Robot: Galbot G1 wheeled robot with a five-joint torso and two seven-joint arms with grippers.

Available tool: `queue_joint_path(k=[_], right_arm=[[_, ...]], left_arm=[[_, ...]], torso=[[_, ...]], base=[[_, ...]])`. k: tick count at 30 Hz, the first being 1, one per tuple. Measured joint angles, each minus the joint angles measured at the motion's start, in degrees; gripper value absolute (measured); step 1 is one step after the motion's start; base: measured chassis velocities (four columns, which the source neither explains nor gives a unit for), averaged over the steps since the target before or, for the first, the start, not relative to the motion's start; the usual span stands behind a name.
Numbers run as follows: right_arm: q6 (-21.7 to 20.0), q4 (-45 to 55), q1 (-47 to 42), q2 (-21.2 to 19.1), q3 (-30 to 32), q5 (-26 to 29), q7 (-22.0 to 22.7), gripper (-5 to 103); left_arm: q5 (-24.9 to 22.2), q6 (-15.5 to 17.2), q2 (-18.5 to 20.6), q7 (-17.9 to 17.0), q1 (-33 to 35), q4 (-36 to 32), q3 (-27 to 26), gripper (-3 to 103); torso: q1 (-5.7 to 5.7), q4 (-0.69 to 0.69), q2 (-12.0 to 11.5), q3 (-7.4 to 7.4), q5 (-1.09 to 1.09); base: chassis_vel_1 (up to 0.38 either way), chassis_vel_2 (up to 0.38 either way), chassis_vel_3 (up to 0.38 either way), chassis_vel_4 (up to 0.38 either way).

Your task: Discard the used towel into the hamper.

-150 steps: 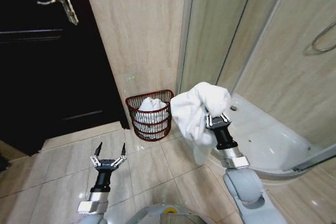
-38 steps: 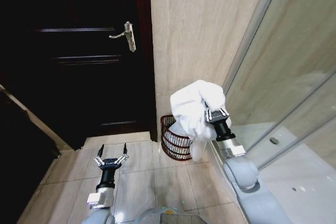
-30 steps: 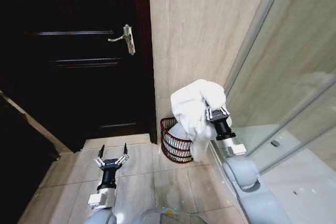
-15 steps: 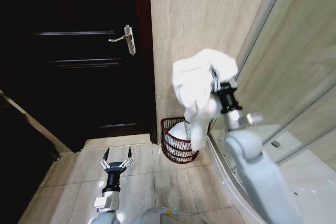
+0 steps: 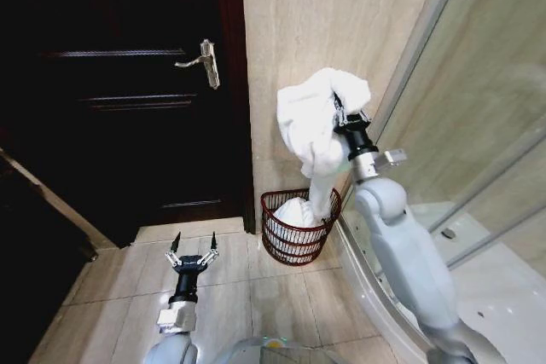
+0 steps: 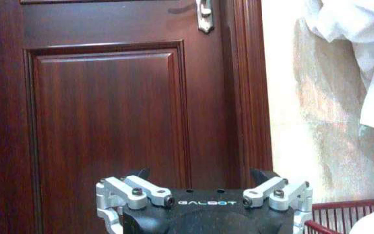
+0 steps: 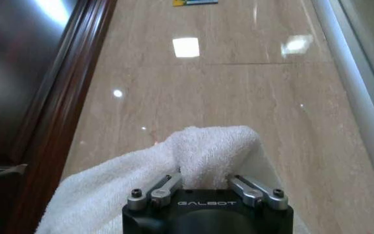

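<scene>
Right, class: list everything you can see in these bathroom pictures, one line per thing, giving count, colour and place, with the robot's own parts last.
Towel: one, white, held up in the air above the hamper, its tail hanging down toward the rim.
Hamper: one, dark red-brown wicker, on the floor against the wall between door and shower.
Laundry in the hamper: one white bundle, inside it.
Door: one, dark brown wood, left of the hamper.
Door handle: one, silver, on the door near its right edge.
Wall: beige tile, behind the hamper.
Shower enclosure: one, glass, at the right.
Floor: beige tile.
Right tool: one, black and silver, raised, shut on the towel.
Left tool: one, black and silver, low over the floor, open.
</scene>
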Motion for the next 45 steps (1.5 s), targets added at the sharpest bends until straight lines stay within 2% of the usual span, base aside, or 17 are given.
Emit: queue_joint_path(k=[7,13,15,22,27,28,30,31,34,35,36,38,39,41,43,44,45], right_arm=[[0.06,-1.54,-3.27,1.08,-0.07,-0.90,0.06,12],[2.87,-4.35,-9.14,3.53,-0.37,-3.14,1.77,12],[5.75,-9.17,-11.15,5.61,-0.39,-4.79,1.89,12],[9.99,-19.26,-15.35,9.62,0.07,-7.01,1.13,12],[9.35,-19.94,-17.81,10.24,0.12,-7.33,1.43,12],[6.85,-18.33,-19.39,9.94,0.17,-7.07,1.71,12],[-2.13,-12.56,-23.61,8.12,0.33,-5.63,2.88,12],[-2.13,-12.56,-23.61,8.12,0.33,-5.63,2.88,12],[-11.67,-5.18,-27.20,5.21,1.17,-1.51,5.00,12],[-11.67,-5.18,-27.20,5.21,1.17,-1.51,5.00,12],[-16.53,-1.62,-28.45,3.92,1.87,1.39,5.57,12],[-26.88,3.45,-29.90,1.52,4.32,5.24,2.51,12],[-26.88,3.45,-29.90,1.52,4.32,5.24,2.51,12],[-33.87,5.27,-29.70,-0.04,6.02,6.38,-1.04,12],[-38.57,5.04,-27.77,-0.61,6.43,8.23,-2.01,12],[-38.57,5.04,-27.77,-0.61,6.43,8.23,-2.01,12],[-40.81,3.48,-25.61,-0.75,6.27,10.27,-2.20,12]], left_arm=[[-0.39,-1.08,-0.14,0.04,0.57,0.54,-0.79,100],[-0.47,-2.69,-0.29,-0.13,0.66,2.36,-0.41,100],[-0.44,-3.31,-0.27,-0.37,0.87,2.72,0.07,100],[-0.61,-4.01,-0.04,-0.64,1.14,3.01,-0.34,100],[-0.94,-4.19,0.03,-0.62,1.15,3.25,-0.76,100],[-1.10,-4.21,0.04,-0.59,1.13,3.26,-0.95,100],[-1.43,-4.19,0.04,-0.25,1.15,2.92,-1.70,100],[-1.43,-4.19,0.04,-0.25,1.15,2.92,-1.70,100],[-1.90,-3.80,-0.05,0.53,1.36,1.49,-2.74,100],[-1.90,-3.80,-0.05,0.53,1.36,1.49,-2.74,100],[-1.97,-3.68,-0.06,0.66,1.40,1.15,-2.85,100],[-2.00,-3.62,-0.32,0.70,1.50,1.01,-2.39,100],[-2.00,-3.62,-0.32,0.70,1.50,1.01,-2.39,100],[-1.96,-3.68,-0.64,0.26,1.70,0.92,-1.66,100],[-1.98,-3.74,-0.73,-0.24,1.98,0.69,-1.25,100],[-1.98,-3.74,-0.73,-0.24,1.98,0.69,-1.25,100],[-1.99,-3.96,-0.63,-0.60,2.22,0.60,-1.17,100]], torso=[[-0.02,-0.02,-0.05,-0.03,0.03],[-0.04,-0.02,-0.08,-0.07,0.01],[-0.04,-0.01,-0.11,-0.07,0.02],[-0.05,-0.01,-0.14,-0.09,0.02],[-0.05,0.00,-0.15,-0.10,0.01],[-0.05,0.01,-0.15,-0.10,0.02],[-0.05,-0.01,-0.16,-0.10,0.01],[-0.05,-0.01,-0.16,-0.10,0.01],[-0.06,-0.01,-0.16,-0.11,0.02],[-0.06,-0.01,-0.16,-0.11,0.02],[-0.06,-0.02,-0.16,-0.12,0.01],[-0.07,-0.02,-0.16,-0.12,0.01],[-0.07,-0.02,-0.16,-0.12,0.01],[-0.07,-0.02,-0.17,-0.12,0.01],[-0.07,-0.02,-0.17,-0.12,0.01],[-0.07,-0.02,-0.17,-0.12,0.01],[-0.07,0.00,-0.17,-0.13,0.01]], base=[[0.000,0.000,0.000,0.000],[0.000,0.000,0.000,0.000],[0.000,0.000,0.000,0.000],[0.000,0.000,0.000,0.000],[0.000,0.000,0.000,0.000],[0.000,0.000,0.000,0.000],[0.000,0.000,0.000,0.000],[0.000,0.000,0.000,0.000],[0.000,0.000,0.000,0.000],[0.000,0.000,0.000,0.000],[0.000,0.000,0.000,0.000],[0.000,0.000,0.000,0.000],[0.000,0.000,0.000,0.000],[0.000,0.000,0.000,0.000],[0.000,0.000,0.000,0.000],[0.000,0.000,0.000,0.000],[0.000,0.000,0.000,0.000]])
